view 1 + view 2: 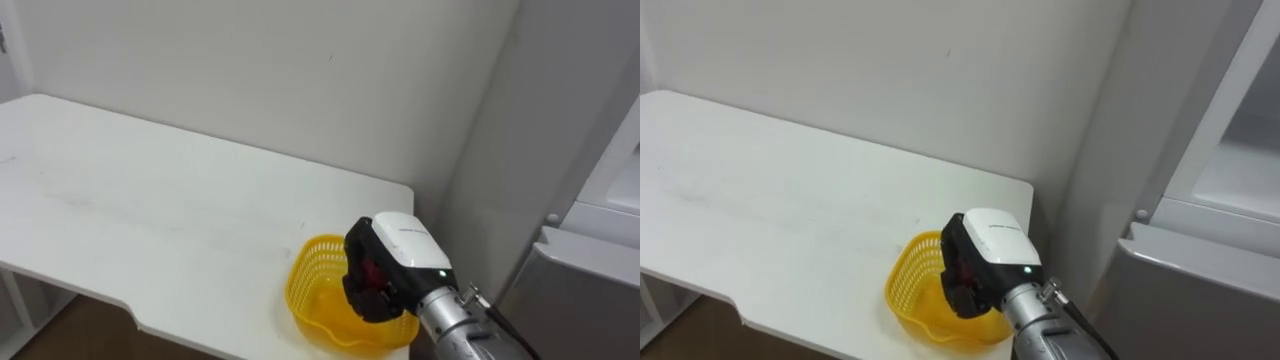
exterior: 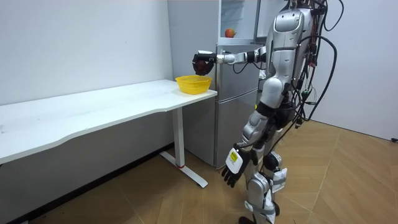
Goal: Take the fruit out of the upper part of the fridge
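My right hand (image 1: 392, 262) hangs just over the yellow mesh basket (image 1: 312, 290), which stands near the table's right end. Its fingers are curled round a red fruit (image 1: 371, 272), mostly hidden by the hand. In the room view the right hand (image 2: 203, 63) is stretched out above the basket (image 2: 193, 83). Behind the arm, the fridge (image 2: 236, 81) has its upper compartment open, and another red fruit (image 2: 230, 32) lies on a shelf inside. My left hand (image 2: 234, 163) hangs idle at my side with relaxed fingers.
The long white table (image 1: 150, 200) runs along the wall, with the basket at its right end next to the fridge (image 1: 600, 220). I stand on the wooden floor near the table's end, in front of the fridge.
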{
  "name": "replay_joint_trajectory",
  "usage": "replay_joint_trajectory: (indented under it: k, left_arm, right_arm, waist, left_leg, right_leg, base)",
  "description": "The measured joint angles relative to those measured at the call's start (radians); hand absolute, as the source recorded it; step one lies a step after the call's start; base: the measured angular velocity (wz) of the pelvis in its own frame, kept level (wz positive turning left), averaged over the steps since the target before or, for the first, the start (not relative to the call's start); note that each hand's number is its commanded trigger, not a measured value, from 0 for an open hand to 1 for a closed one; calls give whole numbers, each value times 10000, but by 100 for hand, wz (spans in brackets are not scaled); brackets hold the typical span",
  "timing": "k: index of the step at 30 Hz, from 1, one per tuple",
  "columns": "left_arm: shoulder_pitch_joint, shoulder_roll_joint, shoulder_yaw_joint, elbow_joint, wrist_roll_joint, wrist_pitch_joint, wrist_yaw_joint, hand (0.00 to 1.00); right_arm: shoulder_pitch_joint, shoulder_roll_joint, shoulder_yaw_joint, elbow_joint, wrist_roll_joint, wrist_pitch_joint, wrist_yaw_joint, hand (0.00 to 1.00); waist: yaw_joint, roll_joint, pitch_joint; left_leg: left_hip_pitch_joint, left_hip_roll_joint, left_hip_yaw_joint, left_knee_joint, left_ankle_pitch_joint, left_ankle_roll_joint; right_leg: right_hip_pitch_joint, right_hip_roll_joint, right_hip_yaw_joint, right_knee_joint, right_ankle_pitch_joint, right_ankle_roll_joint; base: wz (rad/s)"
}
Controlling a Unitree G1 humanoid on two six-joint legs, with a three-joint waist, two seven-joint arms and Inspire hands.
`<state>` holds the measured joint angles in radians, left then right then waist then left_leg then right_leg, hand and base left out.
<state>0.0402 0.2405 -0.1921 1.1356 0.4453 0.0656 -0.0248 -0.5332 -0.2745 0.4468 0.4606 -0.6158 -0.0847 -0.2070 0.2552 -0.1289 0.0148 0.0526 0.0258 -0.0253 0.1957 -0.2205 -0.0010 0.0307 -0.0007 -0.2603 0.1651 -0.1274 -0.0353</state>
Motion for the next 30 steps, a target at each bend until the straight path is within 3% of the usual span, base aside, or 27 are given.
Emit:
replay_joint_trajectory:
  k: [3,4,5,6,22,30]
  left_arm:
    - [-5,15,-95,9,1,0,-57,0]
    - [4,15,-95,21,3,1,-82,0]
    - [8,17,-105,20,2,6,-103,0]
    - [3,16,-141,6,0,6,-107,0]
    - [-12,44,-189,13,3,19,-366,0]
    - [-12,44,-198,5,-1,21,-357,0]
  right_arm:
    - [-31,-1,24,56,-2,1,2,100]
    - [-31,0,28,55,-4,0,6,78]
    - [-36,-7,25,55,9,1,4,4]
    - [-40,-15,25,55,19,1,3,0]
    - [-203,-13,25,38,14,6,3,0]
    - [-250,-13,26,41,18,6,-2,0]
  waist:
    - [-1,-39,-12]
    - [-5,-39,-11]
    - [-11,-39,-11]
    - [-11,-43,-9]
    - [-17,-113,-11]
    - [-25,-141,29]
  left_leg:
    - [-94,-1,14,12,3,-2]
    - [-93,-1,12,18,4,-3]
    - [-98,1,9,24,4,-3]
    - [-112,1,18,23,4,-4]
    - [-257,-6,56,50,4,-4]
    - [-282,-5,71,42,4,-4]
  right_leg:
    - [-151,2,75,15,0,0]
    - [-148,2,76,15,0,0]
    - [-144,3,68,15,0,0]
    - [-146,2,70,16,0,0]
    - [-315,-7,82,33,0,0]
    - [-321,-6,85,35,0,0]
  base:
    - [-5]
    - [0]
    - [0]
    - [0]
    - [0]
    - [0]
